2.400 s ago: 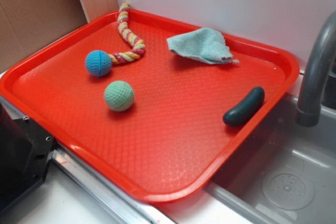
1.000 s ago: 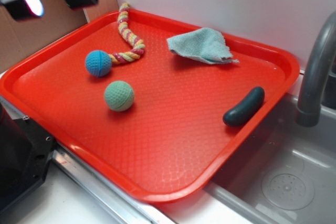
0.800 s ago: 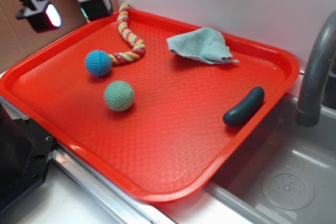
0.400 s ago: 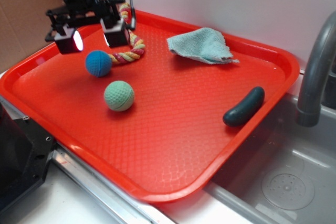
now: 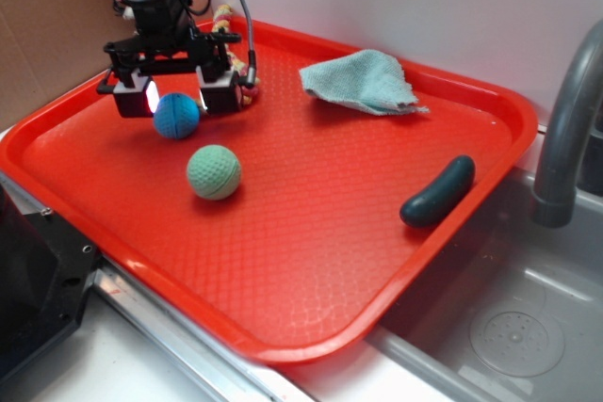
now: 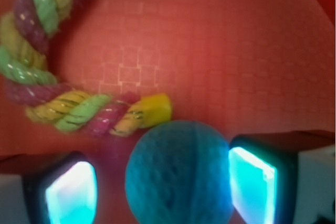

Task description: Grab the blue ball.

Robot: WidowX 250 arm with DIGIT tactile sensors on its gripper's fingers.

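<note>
I see the gripper point(image 5: 176, 96) spread wide, one finger point(image 6: 71, 192) on each side of the blue ball point(image 5: 176, 115), neither pad touching it and nothing held. The ball sits on the red tray point(image 5: 311, 233), just beside the end of the rope toy point(image 6: 100, 111), with the green ball point(image 5: 214, 172) nearby.

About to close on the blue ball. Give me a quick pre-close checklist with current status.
1. Gripper open, one finger either side of the blue ball: ok.
2. Ball centred between the pads: roughly, slightly nearer one; ok.
3. Rope toy end outside the finger gap: ok, though it sits right against the ball.
4. Green ball apart from the fingers: ok.
5. Fingers low enough on the ball: cannot tell.
</note>
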